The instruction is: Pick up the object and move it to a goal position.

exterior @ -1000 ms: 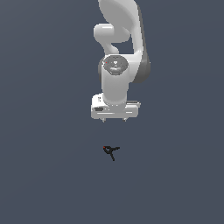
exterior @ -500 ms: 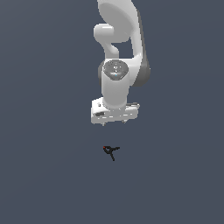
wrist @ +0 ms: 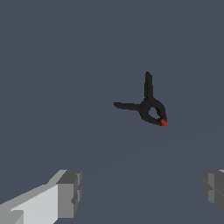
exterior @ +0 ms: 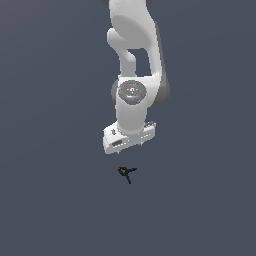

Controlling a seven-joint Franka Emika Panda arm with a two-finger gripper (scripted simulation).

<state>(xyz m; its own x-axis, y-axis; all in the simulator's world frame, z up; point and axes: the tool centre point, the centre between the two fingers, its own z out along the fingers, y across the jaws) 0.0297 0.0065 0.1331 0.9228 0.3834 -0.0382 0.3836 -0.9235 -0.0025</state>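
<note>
Item: gripper [wrist: 140, 192], fingers [wrist: 70, 192] spread wide, holding nothing. 
Item: object [wrist: 148, 107], black pronged clip with red tip, lying on the grey surface [exterior: 50, 200] just beyond the gripper, untouched. 
Change: arm has descended and swung slightly toward the object since earlier frames; object unmoved. Judged: approach stage, grasp pending.

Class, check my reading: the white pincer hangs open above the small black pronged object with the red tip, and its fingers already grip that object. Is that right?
Not quite. The pincer is open, but its fingers grip nothing: the wrist view shows the object lying apart from them, untouched. The rest stands.
</note>
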